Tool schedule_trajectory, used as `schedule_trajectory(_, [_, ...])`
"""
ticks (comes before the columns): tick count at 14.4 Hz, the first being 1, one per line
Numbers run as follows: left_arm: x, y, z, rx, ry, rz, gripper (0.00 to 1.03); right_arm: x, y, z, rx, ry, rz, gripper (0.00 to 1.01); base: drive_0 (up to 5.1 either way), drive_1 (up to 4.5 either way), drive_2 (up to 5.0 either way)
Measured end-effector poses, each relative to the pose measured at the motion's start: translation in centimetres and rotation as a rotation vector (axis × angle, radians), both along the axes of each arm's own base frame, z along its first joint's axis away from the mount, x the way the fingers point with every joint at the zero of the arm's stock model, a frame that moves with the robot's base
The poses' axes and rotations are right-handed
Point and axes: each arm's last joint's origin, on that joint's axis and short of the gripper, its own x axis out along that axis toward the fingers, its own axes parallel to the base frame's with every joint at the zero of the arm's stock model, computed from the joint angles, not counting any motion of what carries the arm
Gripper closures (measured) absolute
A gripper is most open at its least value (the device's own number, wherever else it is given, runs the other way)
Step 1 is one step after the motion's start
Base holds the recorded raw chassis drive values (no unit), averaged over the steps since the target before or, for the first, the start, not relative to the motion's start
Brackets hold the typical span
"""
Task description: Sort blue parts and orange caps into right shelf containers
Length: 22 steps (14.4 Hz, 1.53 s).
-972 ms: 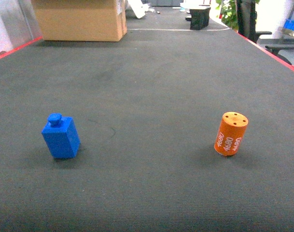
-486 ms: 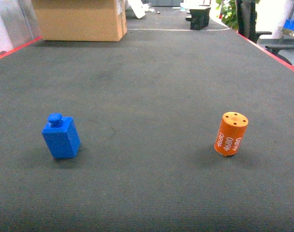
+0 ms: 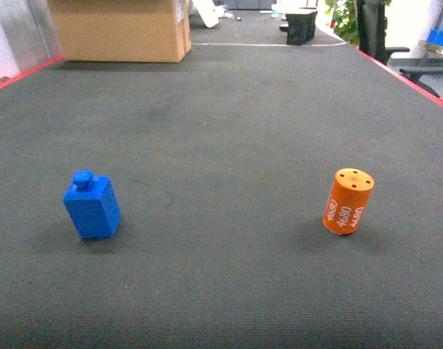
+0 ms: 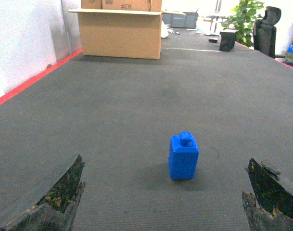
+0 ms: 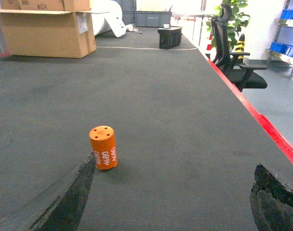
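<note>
Count on the dark mat [image 3: 228,131]: one blue part [image 3: 92,206], one orange cap [image 3: 348,201]. Both stand upright, well apart from each other, blue on the left side, orange on the right.

Left gripper [image 4: 163,202]: jaws wide open, holding nothing. Only the two worn fingertips [image 4: 55,195] show at the bottom corners of the left wrist view. The blue part [image 4: 184,156] sits ahead of the jaws, roughly between the two finger lines, slightly toward the right finger, not touching either. It is a blocky piece with a round stud on top.

Right gripper [image 5: 170,202]: jaws wide open, empty. Fingertips [image 5: 71,195] at the bottom corners of the right wrist view. The orange cap [image 5: 103,147] stands ahead of the jaws, just beside the tip of the left finger and well apart from the right one; cannot tell if it touches. White printed digits on its side, four small holes in the top face.

Neither gripper shows in the head view.

Stacked cardboard boxes [image 3: 119,29] at the far left end of the mat. One black office chair [image 5: 233,53] off the right edge, past the red border [image 5: 261,122]. Blue crates [image 5: 286,48] are on a shelf at far right, partly cut off, count unclear.
</note>
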Motion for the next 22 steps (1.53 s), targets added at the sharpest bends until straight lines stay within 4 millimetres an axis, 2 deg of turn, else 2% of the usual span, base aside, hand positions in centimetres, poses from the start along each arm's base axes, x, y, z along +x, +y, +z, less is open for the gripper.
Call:
schedule_trajectory(14, [0.0,0.0,0.0,0.000,0.000,0.000,0.05,0.0,0.0,0.0,0.000,0.000,0.000,0.03,0.0,0.00,0.0])
schedule_trajectory(15, [0.0,0.0,0.0,0.003,0.002,0.013,0.05,0.0,0.0,0.0,0.000,0.000,0.000,0.03,0.0,0.00,0.0])
schedule_trajectory(16, [0.5,-0.5,0.3,0.009,-0.015,0.119,0.05,0.2,0.3,0.5,0.017,-0.043,-0.079,0.03,0.0,0.00,0.0])
schedule_trajectory(17, [2.1,-1.2,0.3,0.014,0.007,0.199,0.05,1.4,1.1,0.9,0.047,-0.059,-0.111,0.03,0.0,0.00,0.0])
schedule_trajectory(18, [3.5,-0.7,0.4,0.008,0.007,0.256,0.05,2.6,1.4,0.9,0.053,-0.058,-0.117,0.03,0.0,0.00,0.0])
schedule_trajectory(19, [5.8,-0.6,1.3,-0.006,-0.020,0.247,0.05,4.2,1.8,1.1,0.067,-0.060,-0.102,0.03,0.0,0.00,0.0])
schedule_trajectory(20, [8.7,-1.0,2.3,-0.014,-0.051,0.197,0.05,6.7,3.0,2.0,0.083,-0.083,-0.045,0.03,0.0,0.00,0.0])
schedule_trajectory(21, [11.9,-1.7,2.0,-0.021,-0.028,0.160,0.05,9.7,4.3,2.1,0.090,-0.080,-0.004,0.03,0.0,0.00,0.0])
schedule_trajectory(22, [14.3,-2.4,0.6,-0.014,0.046,0.133,0.05,12.1,5.2,0.8,0.082,-0.010,0.009,0.03,0.0,0.00,0.0])
